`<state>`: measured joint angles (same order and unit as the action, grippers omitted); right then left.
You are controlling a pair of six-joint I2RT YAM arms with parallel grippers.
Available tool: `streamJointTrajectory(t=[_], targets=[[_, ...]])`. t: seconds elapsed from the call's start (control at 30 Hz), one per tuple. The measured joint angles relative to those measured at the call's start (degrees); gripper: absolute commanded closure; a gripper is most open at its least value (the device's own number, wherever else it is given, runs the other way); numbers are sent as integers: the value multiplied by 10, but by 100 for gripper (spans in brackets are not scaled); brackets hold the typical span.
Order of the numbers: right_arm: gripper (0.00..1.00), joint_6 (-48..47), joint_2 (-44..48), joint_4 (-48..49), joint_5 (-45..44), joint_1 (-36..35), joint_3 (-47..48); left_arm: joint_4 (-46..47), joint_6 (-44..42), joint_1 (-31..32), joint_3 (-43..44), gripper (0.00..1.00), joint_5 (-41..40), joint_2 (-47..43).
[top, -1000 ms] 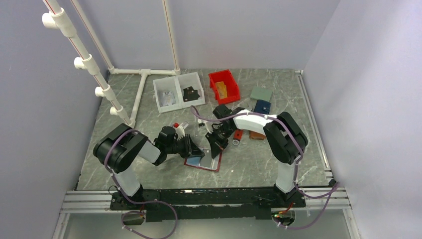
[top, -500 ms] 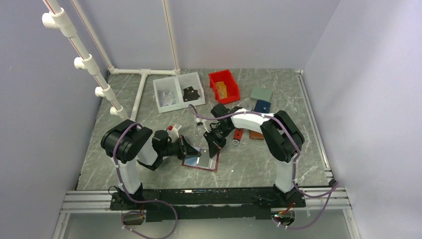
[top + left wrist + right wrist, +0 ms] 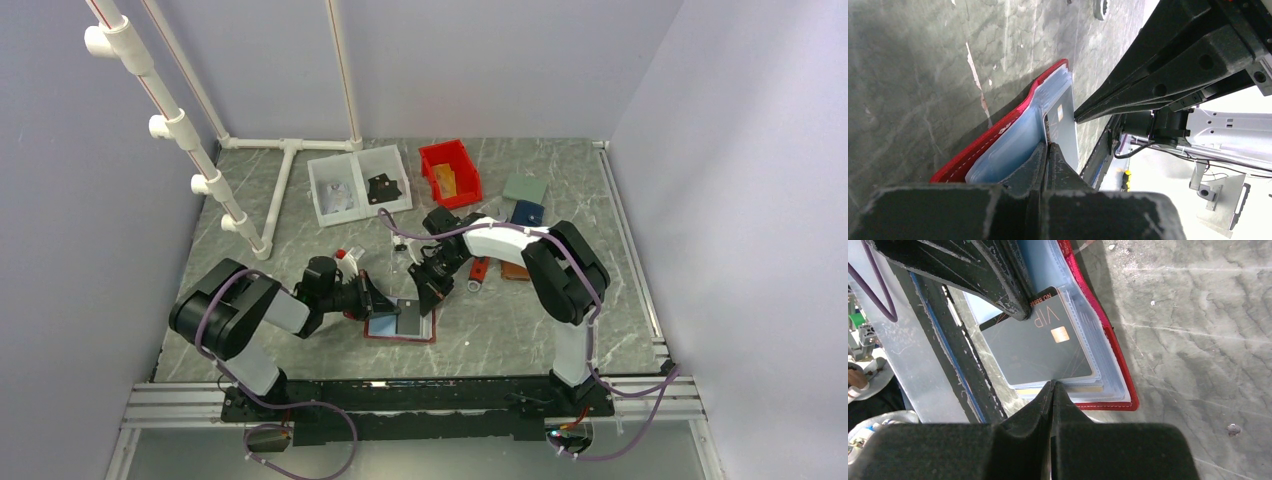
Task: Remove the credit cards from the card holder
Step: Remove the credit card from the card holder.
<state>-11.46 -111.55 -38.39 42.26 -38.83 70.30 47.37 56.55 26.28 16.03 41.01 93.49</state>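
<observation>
A: Top view is looking evenly lit, soft shadows falling on the table (image 3: 520,330), no glare.
B: Wrist views are running darker; left gripper (image 3: 1047,146) is blurring up close, background is blowing out white at right.

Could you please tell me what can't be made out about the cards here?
Right wrist: how many credit cards lie under the grey VIP card; it covers all but their edges.
Left wrist: whether the left gripper pinches a card; its fingers hide the contact.
Top external: card print, too small.
</observation>
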Motion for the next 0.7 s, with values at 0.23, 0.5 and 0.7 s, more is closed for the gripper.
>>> streamJointTrajectory(t=[0.23, 0.5, 0.7], targets=[[96, 0, -2, -2, 0, 0, 2, -32, -4, -3, 0, 100, 1, -21], [93, -10, -16, 1, -32, 1, 4, -62, -14, -24, -1, 100, 2, -50], [91, -10, -18, 1, -30, 2, 5, -66, -17, -30, -1, 100, 6, -53]])
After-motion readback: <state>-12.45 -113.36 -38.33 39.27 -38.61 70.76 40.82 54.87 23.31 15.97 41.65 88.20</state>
